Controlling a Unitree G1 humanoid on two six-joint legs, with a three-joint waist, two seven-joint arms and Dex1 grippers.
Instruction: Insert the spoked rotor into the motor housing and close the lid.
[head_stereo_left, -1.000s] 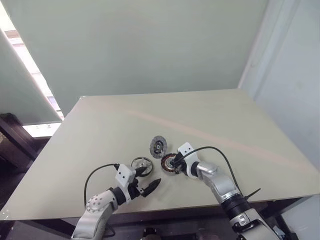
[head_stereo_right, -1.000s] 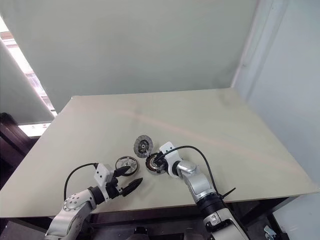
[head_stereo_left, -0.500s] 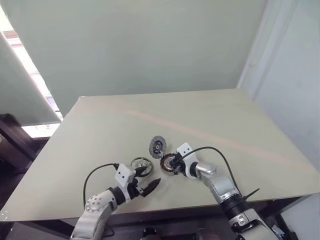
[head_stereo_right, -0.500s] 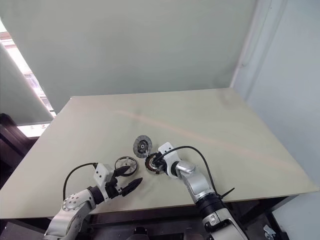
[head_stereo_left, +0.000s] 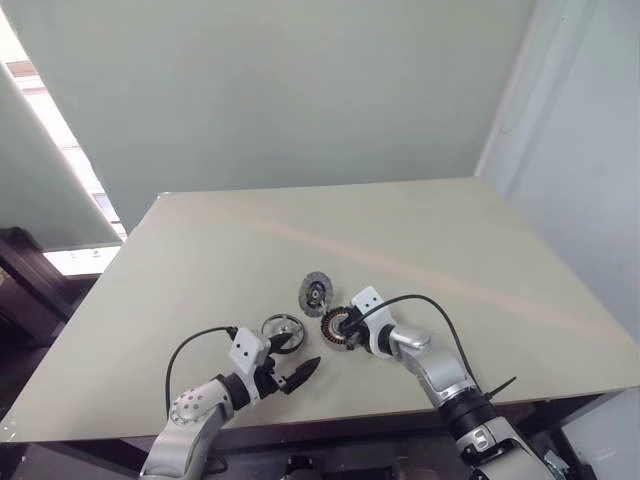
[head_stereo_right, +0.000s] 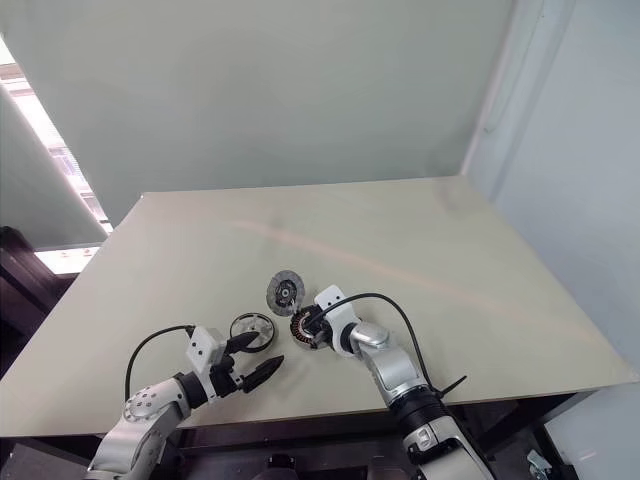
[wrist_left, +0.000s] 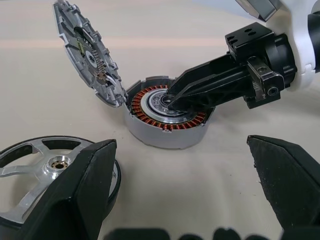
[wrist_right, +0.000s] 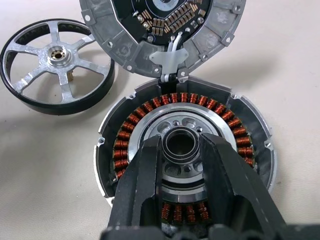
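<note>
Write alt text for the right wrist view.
The right gripper pinches the dark centre ring of the open motor housing, ringed by copper windings. Its lid is swung open at the hinge; the spoked rotor lies beside it on the table.

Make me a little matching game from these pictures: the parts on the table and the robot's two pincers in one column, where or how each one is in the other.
Things:
1. shiny silver spoked rotor wheel
2. round metal motor housing with copper windings
3. flat grey round lid
4. left pincer
5. right pincer

States:
A. tipped up open at the housing's edge
B. lying on the table beside the housing, not inserted
C. fingers wide apart, holding nothing
D. fingers closed around the central hub
E. open on the table, a pincer reaching into it

Pairs: 1-B, 2-E, 3-A, 4-C, 5-D
</note>
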